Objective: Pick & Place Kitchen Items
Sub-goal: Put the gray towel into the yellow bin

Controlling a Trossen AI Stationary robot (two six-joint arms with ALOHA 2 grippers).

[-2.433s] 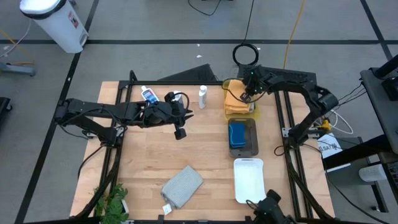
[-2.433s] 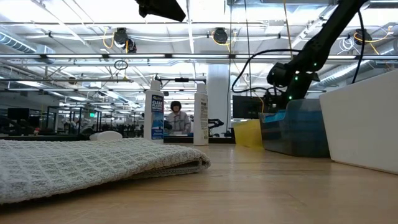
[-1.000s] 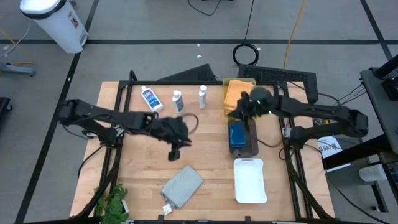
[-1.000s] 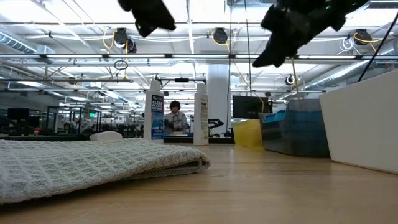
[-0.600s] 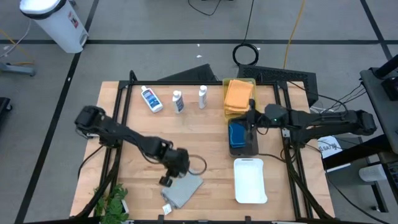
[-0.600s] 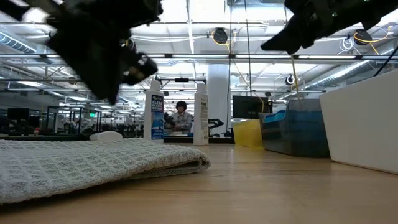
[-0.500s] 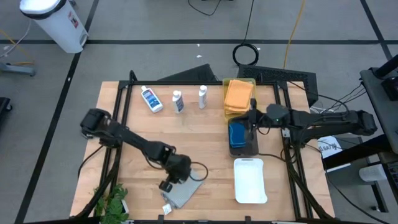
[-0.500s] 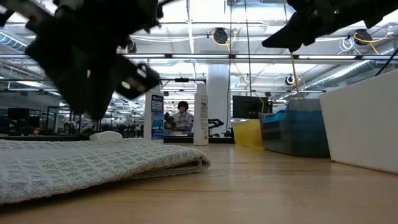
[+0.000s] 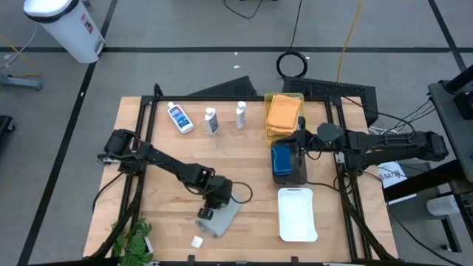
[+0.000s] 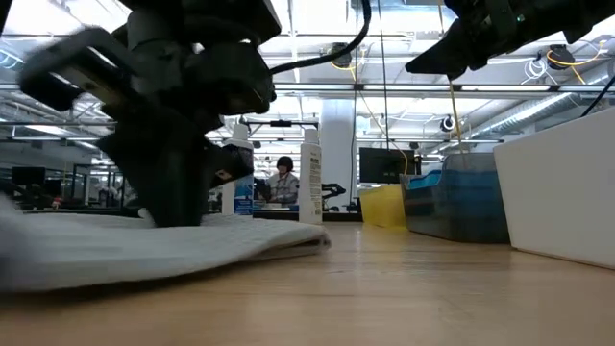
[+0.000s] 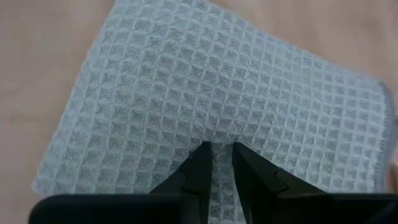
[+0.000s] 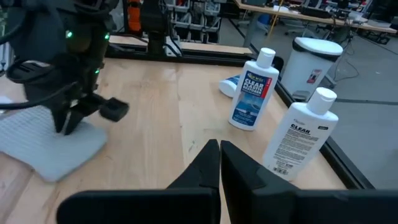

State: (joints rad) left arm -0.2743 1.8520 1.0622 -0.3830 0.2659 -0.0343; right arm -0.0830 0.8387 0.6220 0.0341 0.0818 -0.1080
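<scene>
- A bottle lies on its side (image 9: pixel 178 117) at the far left of the desk (image 9: pixel 162 222), with two upright bottles, one (image 9: pixel 211 120) and another (image 9: pixel 240 114), just to its right along the far edge.
- The left gripper (image 9: pixel 209 214) is down at the near middle of the desk, its fingers (image 11: pixel 200 168) drawn close together and at the grey towel (image 9: pixel 222 216), with nothing pinched between them yet.
- The grey towel lies on the desk under that gripper; in the low view its edge nearest the camera is blurred.
- A small white scrap (image 9: pixel 196 241) sits on the desk just beside the towel, nearer the front edge.
- The orange towel (image 9: pixel 283 113) lies on the yellow tray (image 9: pixel 296 97) at the far right.
- Blue sponges (image 9: pixel 281 159) rest in the dark grey tray (image 9: pixel 300 173), with the white tray (image 9: pixel 297 214) in front of it.
- The right gripper (image 9: pixel 298 142) hovers over the far end of the dark grey tray, its fingers pressed together and holding nothing.
</scene>
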